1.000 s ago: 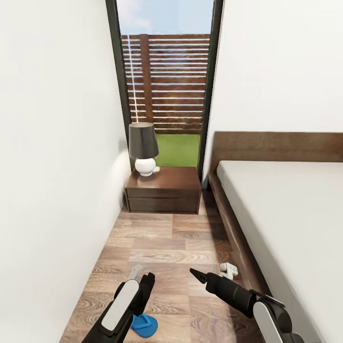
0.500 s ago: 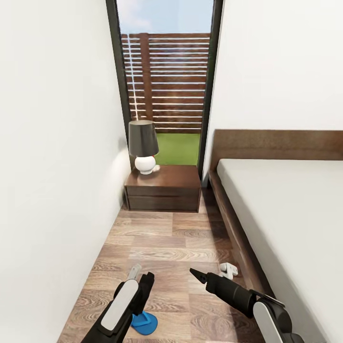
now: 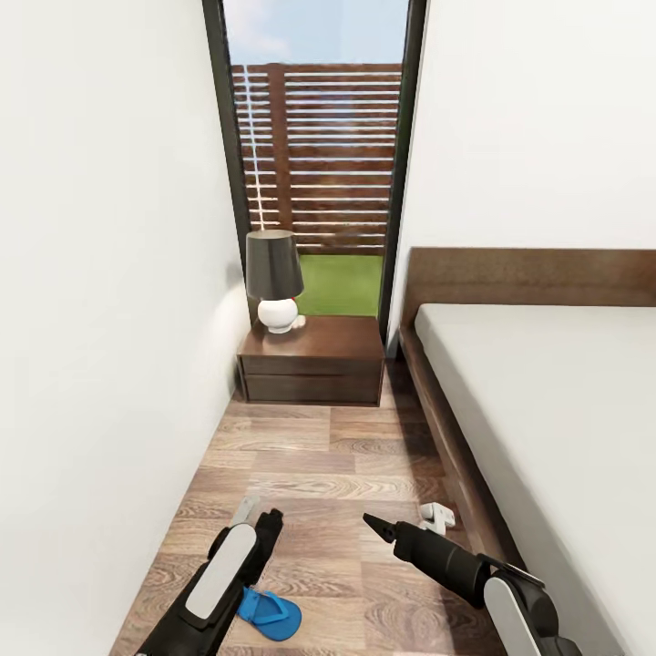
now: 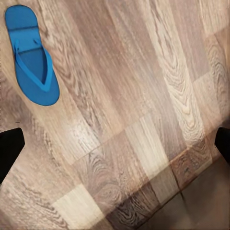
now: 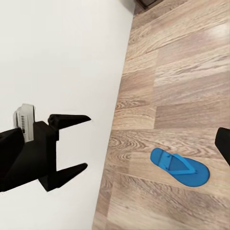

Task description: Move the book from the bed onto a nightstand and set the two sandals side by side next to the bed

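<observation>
With the left gripper (image 3: 255, 519) wide open and empty, and the right gripper's (image 3: 375, 523) opening unclear, hold the left off to the side of the sandal (image 4: 31, 55), not touching it.

so the left gripper (image 3: 248, 516) swung a bit out toward the white wall and lifted off the bright blue flat flip-flop sandal (image 3: 270, 613), which went from mostly hidden under that arm to lying flat in plain sight on the wood-plank floor.
</observation>
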Robot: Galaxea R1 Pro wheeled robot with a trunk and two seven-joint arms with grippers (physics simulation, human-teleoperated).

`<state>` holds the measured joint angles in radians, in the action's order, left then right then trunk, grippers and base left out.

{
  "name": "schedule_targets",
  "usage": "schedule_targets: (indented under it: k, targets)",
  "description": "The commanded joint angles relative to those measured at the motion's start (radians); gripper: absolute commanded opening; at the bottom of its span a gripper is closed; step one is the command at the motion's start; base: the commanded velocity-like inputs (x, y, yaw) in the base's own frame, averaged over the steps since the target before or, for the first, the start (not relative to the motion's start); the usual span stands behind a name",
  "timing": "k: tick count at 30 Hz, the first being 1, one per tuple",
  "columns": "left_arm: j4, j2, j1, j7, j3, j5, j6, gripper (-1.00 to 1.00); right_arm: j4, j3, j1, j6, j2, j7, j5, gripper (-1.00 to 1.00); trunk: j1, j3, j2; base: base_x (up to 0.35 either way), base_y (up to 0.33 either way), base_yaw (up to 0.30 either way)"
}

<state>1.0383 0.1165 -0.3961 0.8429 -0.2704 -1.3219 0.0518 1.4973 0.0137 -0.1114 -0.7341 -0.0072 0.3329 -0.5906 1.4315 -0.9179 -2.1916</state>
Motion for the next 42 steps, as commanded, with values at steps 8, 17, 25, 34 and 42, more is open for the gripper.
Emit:
schedule_targets:
  k: [8, 17, 25, 34, 42]
  targets:
    - [-0.001, -0.013, -0.010, 0.005, 0.000, 0.000, 0.005, 1.00, 0.000, 0.000, -0.001, -0.004, 0.000, 0.002, 0.000, 1.00, 0.030, -0.026, -0.056, 0.000, 0.000, 0.000]
    - [-0.001, -0.014, -0.010, 0.005, 0.000, 0.000, 0.003, 1.00, 0.000, 0.000, -0.001, -0.004, 0.000, 0.002, 0.000, 1.00, 0.065, -0.054, -0.119, 0.000, 0.000, 0.000]
    - [-0.001, -0.014, -0.010, 0.005, 0.000, 0.000, 0.000, 1.00, 0.000, 0.000, -0.001, -0.004, 0.000, 0.002, 0.000, 1.00, 0.096, -0.079, -0.175, 0.000, 0.000, 0.000]
    - [-0.003, -0.014, -0.010, 0.005, 0.000, 0.000, 0.000, 1.00, 0.000, 0.001, -0.001, -0.004, 0.000, 0.000, 0.000, 1.00, 0.119, -0.098, -0.217, 0.000, 0.000, 0.000]
    - [-0.003, -0.013, -0.010, 0.005, 0.000, 0.000, 0.000, 1.00, 0.000, 0.002, -0.001, -0.004, 0.000, 0.000, 0.000, 1.00, 0.119, -0.098, -0.217, 0.000, 0.000, 0.000]
